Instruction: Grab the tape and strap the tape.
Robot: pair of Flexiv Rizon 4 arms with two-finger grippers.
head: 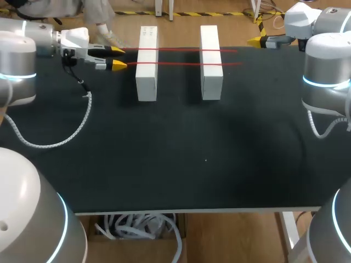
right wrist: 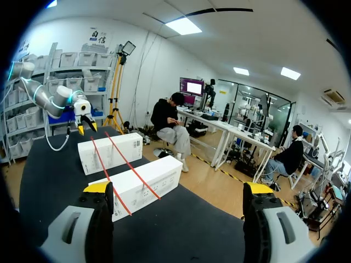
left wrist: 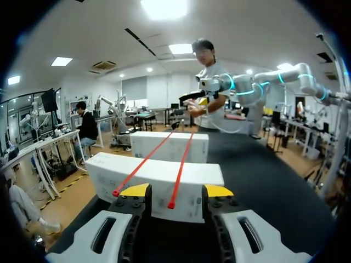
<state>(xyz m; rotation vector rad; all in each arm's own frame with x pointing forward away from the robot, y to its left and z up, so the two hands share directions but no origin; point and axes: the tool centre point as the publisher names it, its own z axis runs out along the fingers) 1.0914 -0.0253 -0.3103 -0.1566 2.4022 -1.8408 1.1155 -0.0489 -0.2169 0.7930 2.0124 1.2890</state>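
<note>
Red tapes [head: 181,50] run straight away from your open left pincer [head: 118,57], their near ends just at its tips.

Silver arms [head: 323,60], cyan rings [head: 326,83], yellow-tipped grippers [head: 119,57] [head: 256,41].

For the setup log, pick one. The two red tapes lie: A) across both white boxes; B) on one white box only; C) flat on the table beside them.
A: the red tapes run over the left white box and the right white box.
</note>
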